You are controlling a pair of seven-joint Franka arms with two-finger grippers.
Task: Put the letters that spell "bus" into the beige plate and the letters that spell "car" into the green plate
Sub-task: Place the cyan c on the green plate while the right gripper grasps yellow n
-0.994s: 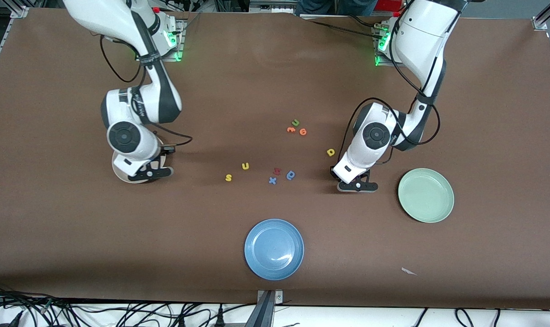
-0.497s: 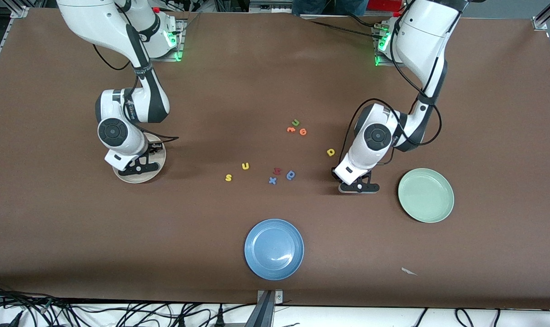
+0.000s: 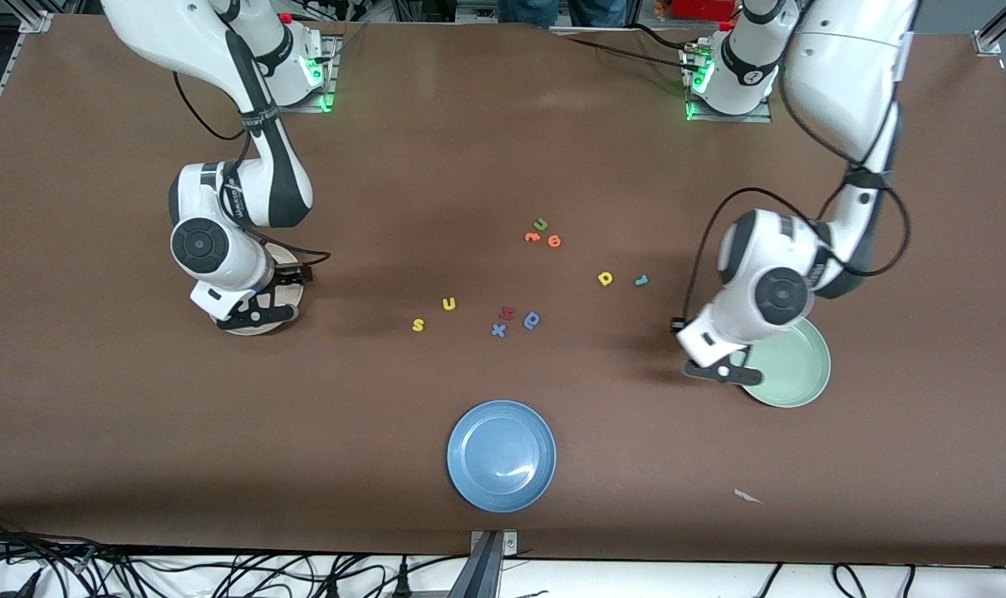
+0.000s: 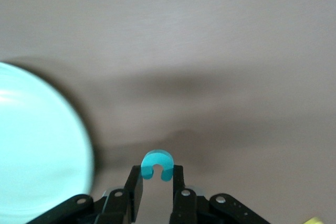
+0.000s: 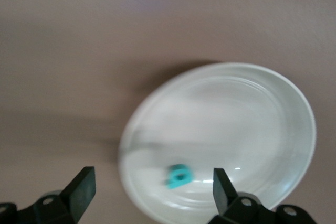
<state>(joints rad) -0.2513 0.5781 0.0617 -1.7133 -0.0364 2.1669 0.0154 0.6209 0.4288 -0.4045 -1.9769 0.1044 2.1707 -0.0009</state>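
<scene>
My right gripper (image 3: 253, 314) hangs open over the beige plate (image 3: 262, 329). In the right wrist view the teal "b" (image 5: 179, 176) lies loose in that plate (image 5: 262, 108), between the spread fingers of the right gripper (image 5: 152, 179). My left gripper (image 3: 723, 371) is shut on the teal "c" (image 4: 157, 165), over the table right beside the green plate's (image 3: 789, 370) rim. The plate's edge (image 4: 37, 150) shows beside the left gripper (image 4: 157, 174). On the table lie the yellow "s" (image 3: 418, 325), yellow "u" (image 3: 449, 304), yellow "a" (image 3: 606, 278) and teal "r" (image 3: 641, 281).
A blue plate (image 3: 501, 455) sits nearest the front camera. Mid-table lie a green "u" (image 3: 541, 223), two orange letters (image 3: 532, 237) (image 3: 554, 241), a red letter (image 3: 507, 313), a blue "x" (image 3: 498, 330) and a blue round letter (image 3: 532, 320). A paper scrap (image 3: 748, 497) lies near the front edge.
My right gripper has opened over the beige plate and let go of the "b". My left arm has carried the "c" from beside the "r" to the green plate's edge.
</scene>
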